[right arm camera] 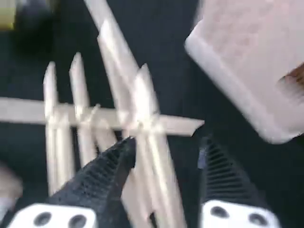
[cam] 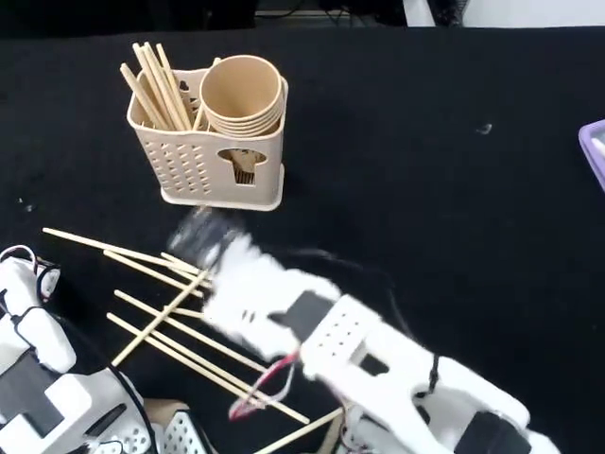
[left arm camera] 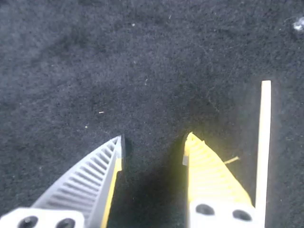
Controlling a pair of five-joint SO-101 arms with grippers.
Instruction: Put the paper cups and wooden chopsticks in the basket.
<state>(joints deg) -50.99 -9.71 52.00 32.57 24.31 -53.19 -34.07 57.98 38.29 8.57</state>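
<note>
Black cloth [cam: 425,189]; right tool [right arm camera: 167,142] agape (empty)

Under my right gripper [right arm camera: 167,142], with ribbed black plastic fingers [right arm camera: 104,175], lie pale, matt wooden chopsticks [right arm camera: 147,123]; ahead, the beige plastic basket [right arm camera: 247,61] looks smooth, the black cloth [cam: 425,189] beneath fuzzy.

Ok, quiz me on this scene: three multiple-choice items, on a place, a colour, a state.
1. The paper cups are: A in the basket; B held by a person; C in a gripper.
2. The table cloth is: A white; B black; C green.
3. The left gripper is: A open, empty; B shut on a chopstick; C shut on a cup.
Answers: 1 A, the stack stands in the basket; 2 B, it is black all round; 3 A, its fingers stand apart over bare cloth.
</note>
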